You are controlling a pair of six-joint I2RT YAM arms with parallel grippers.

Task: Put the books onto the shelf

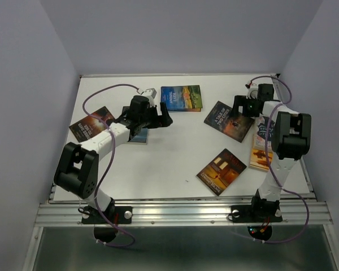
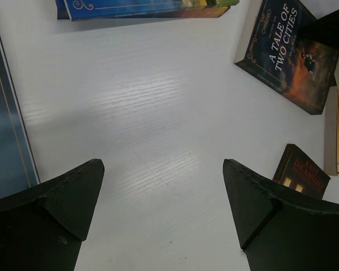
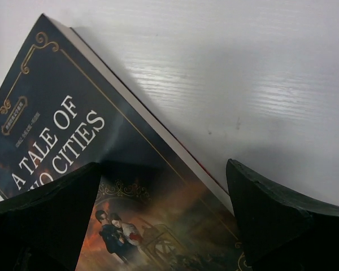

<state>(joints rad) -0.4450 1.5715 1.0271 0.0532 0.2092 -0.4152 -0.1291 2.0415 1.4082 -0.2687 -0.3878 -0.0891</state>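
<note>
Thin paperbacks (image 1: pixel 221 171) lie flat across the white table (image 1: pixel 175 164).
"A Tale of Two Cities" (image 3: pixel 73 130) sits directly beneath the right gripper (image 3: pixel 163 165), and a blue paperback (image 2: pixel 3 124) just left of the left gripper (image 2: pixel 164 164). Both grippers gape wide, empty. The books look light, floppy and slick-covered, so a pinch at the spine edge is likely best.

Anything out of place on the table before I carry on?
Nothing looks damaged. The books lie flat, scattered at all angles; a blue book sits partly under the left arm. No shelf shows in any view. The left gripper and right gripper are open, empty.
</note>
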